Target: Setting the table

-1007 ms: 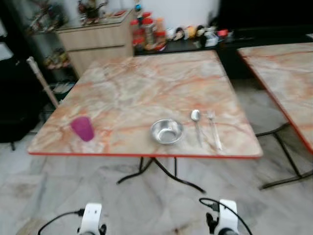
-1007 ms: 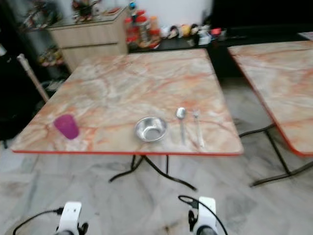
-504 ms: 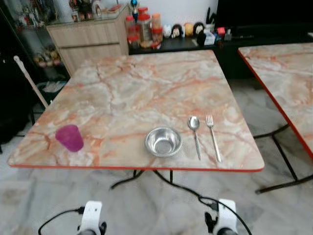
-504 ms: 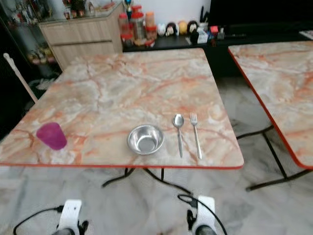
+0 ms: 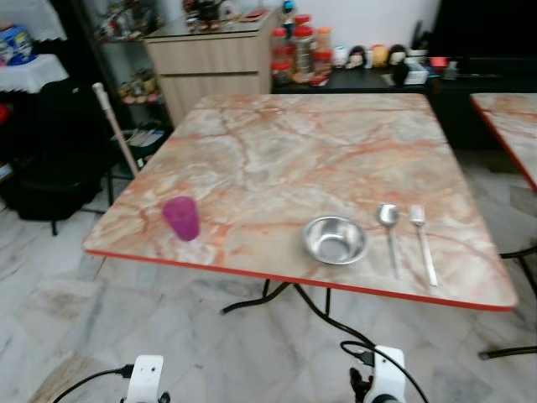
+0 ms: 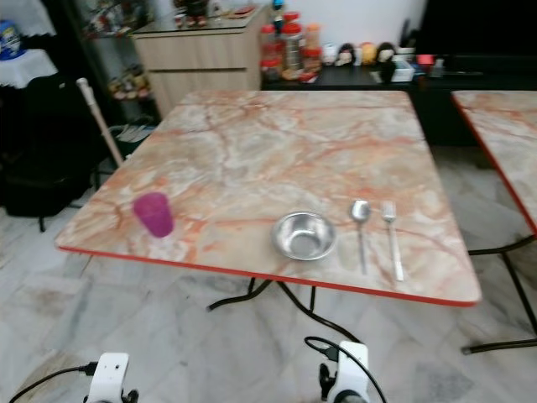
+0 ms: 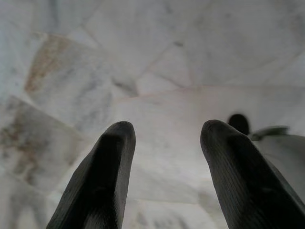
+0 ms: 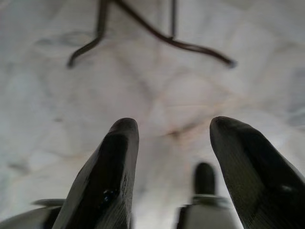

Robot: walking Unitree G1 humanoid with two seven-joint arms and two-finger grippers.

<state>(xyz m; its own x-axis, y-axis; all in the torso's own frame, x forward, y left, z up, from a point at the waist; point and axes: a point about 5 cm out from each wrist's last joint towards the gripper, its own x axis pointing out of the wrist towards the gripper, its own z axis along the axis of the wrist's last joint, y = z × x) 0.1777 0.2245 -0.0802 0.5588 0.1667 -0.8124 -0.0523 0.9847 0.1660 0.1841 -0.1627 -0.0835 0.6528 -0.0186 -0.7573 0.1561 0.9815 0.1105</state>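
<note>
A marbled surface (image 5: 285,159) with a red edge was recorded ahead of the robot. Near its front edge a steel bowl (image 5: 335,239) was set, with a spoon (image 5: 389,225) just beside it on the right and a fork (image 5: 422,243) laid parallel beyond the spoon. A purple cup (image 5: 181,218) was stood well apart from these, toward the front left corner. A second table (image 5: 508,126) was noted at the right, and a wooden cabinet (image 5: 216,67) behind. The left claw (image 7: 164,157) and the right claw (image 8: 174,157) were hung low over the marble floor (image 7: 157,57), each with fingers spread apart and nothing held between them.
</note>
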